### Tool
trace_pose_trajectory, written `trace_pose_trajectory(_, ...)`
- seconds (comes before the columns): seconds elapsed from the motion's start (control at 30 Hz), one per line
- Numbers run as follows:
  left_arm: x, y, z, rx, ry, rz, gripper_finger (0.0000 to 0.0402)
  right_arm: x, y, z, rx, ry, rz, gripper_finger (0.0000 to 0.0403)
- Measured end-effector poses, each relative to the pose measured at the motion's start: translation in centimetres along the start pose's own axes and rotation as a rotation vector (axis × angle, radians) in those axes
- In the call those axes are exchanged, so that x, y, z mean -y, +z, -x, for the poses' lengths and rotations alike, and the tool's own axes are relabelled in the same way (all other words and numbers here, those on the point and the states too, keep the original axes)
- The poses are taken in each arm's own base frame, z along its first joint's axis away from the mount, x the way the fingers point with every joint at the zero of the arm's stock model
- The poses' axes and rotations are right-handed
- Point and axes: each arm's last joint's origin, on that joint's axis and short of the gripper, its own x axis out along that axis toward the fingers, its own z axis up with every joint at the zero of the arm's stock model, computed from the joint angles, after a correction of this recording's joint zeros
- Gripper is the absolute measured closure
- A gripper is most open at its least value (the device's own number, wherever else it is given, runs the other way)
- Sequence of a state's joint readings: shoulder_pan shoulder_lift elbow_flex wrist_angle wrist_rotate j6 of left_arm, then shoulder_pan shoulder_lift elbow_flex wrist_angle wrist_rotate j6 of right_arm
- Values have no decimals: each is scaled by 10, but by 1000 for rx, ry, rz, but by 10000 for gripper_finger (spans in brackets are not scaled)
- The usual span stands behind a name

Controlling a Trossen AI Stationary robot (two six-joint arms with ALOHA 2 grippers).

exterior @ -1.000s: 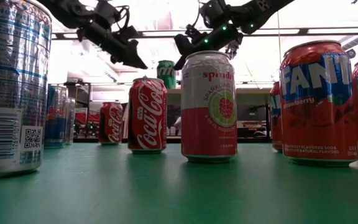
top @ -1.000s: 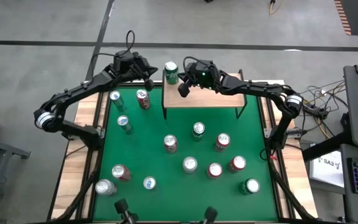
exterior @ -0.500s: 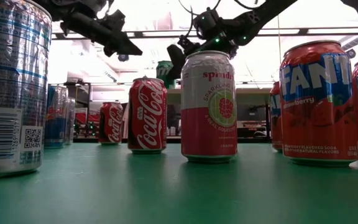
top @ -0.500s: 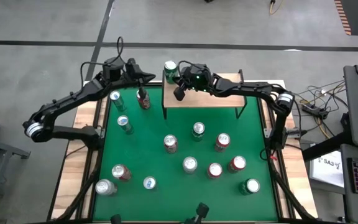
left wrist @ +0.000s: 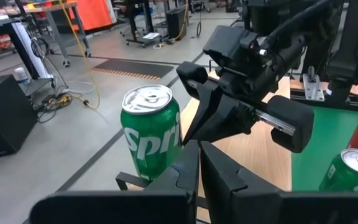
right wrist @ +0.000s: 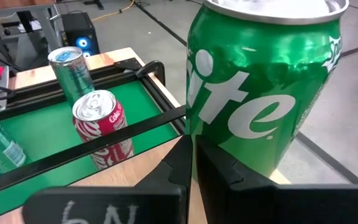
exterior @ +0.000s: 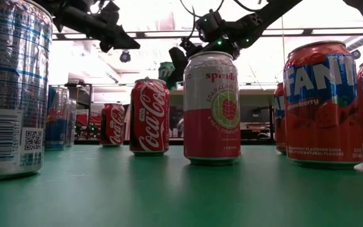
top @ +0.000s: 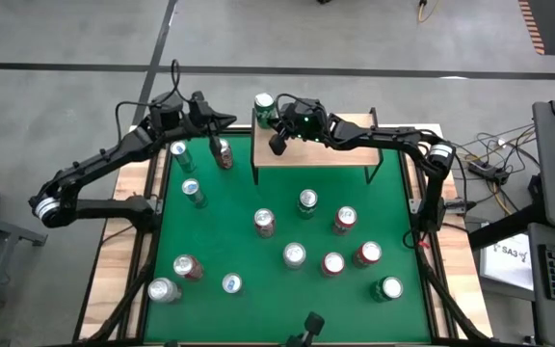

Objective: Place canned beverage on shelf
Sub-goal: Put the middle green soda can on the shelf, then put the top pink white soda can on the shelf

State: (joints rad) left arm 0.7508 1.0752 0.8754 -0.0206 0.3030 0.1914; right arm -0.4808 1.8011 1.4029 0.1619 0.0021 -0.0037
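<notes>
A green Sprite can (top: pixel 264 108) stands upright on its base at the far left corner of the shelf (top: pixel 330 154), a light wooden board on thin black legs at the table's far edge. My right gripper (top: pixel 277 145) is shut and hangs low over the shelf. Its fingertips are close against the can's near right side (right wrist: pixel 229 149). My left gripper (top: pixel 227 120) is shut and empty. It hovers in the air left of the shelf, pointing at the can (left wrist: pixel 151 127), above a red cola can (top: pixel 222 154). My right gripper's shut fingers (right wrist: pixel 210 163) point nearly level at the lower side wall of the Sprite can (right wrist: pixel 253 124), from the shelf side. Whether they touch the wall, I cannot tell. The can stands upright on the board.
Several cans stand scattered over the green felt (top: pixel 229 241), among them two silver ones (top: pixel 179 149) (top: pixel 193 193) at the left and red ones (top: pixel 366 253) at the right. In the low view a Coca-Cola can (exterior: pixel 149 116) and a pink sparkling-water can (exterior: pixel 212 107) stand in front.
My left gripper has drawn back from the shelf toward the table's left edge and has risen a little, staying shut. My right gripper has sunk a little and edged toward the can, then kept still. The Sprite can stays upright on the shelf corner.
</notes>
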Motion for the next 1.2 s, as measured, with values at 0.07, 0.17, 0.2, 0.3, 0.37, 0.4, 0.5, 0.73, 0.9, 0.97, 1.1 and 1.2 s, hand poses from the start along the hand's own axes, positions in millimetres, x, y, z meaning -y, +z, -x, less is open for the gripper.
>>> trace_pose_trajectory(0.07,1,-1,-1,6,-3,1,402,1,0,0,0,-2,1,390)
trace_pose_trajectory(0.17,2,-4,-2,8,-7,15,402,2,0,0,0,-3,2,390)
trace_pose_trajectory(0.2,3,-4,-2,9,-9,17,402,2,0,0,0,-3,1,390)
trace_pose_trajectory(0.3,5,-4,-3,9,-19,17,402,-1,2,3,-2,4,-4,390)
trace_pose_trajectory(0.37,8,-3,-3,11,-34,18,402,-6,6,8,-6,16,-11,390)
trace_pose_trajectory(0.4,10,-3,-3,12,-42,18,402,-10,8,12,-17,25,-15,390)
trace_pose_trajectory(0.5,20,-2,-4,8,-83,12,402,-23,14,25,-50,54,-29,390)
trace_pose_trajectory(0.73,53,4,1,5,-220,-11,402,-67,27,61,-133,162,-66,390)
trace_pose_trajectory(0.9,79,10,17,41,-332,-7,402,-104,29,85,-181,242,-94,390)
trace_pose_trajectory(0.97,91,8,24,61,-377,-4,402,-118,29,94,-204,275,-107,390)
trace_pose_trajectory(1.1,111,1,37,144,-475,34,402,-144,22,106,-279,325,-145,390)
trace_pose_trajectory(1.2,124,-7,45,191,-545,60,402,-161,15,115,-344,348,-184,390)
